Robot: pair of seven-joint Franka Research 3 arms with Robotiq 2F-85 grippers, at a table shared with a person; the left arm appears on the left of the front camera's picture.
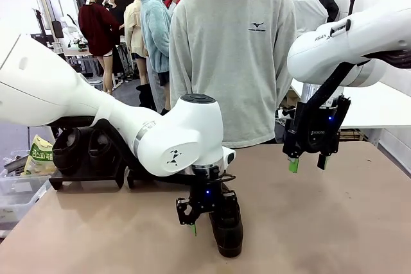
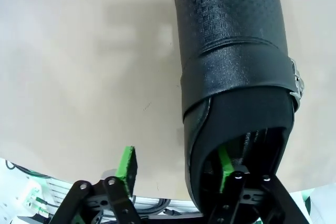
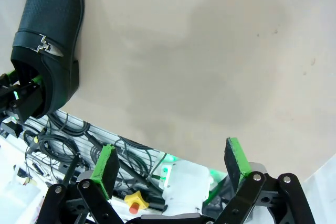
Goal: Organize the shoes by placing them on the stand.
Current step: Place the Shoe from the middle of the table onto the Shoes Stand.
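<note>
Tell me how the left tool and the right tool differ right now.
The left tool is down at the table with one finger inside the black shoe and the other outside its wall; the right tool hangs above the table, open on nothing. The left is busy with the shoe, the right idle. Both are black with green pads.

Bare tabletop (image 1: 334, 222) right of shoe (image 1: 226, 226); stand (image 1: 87, 174) blocks far left.
</note>
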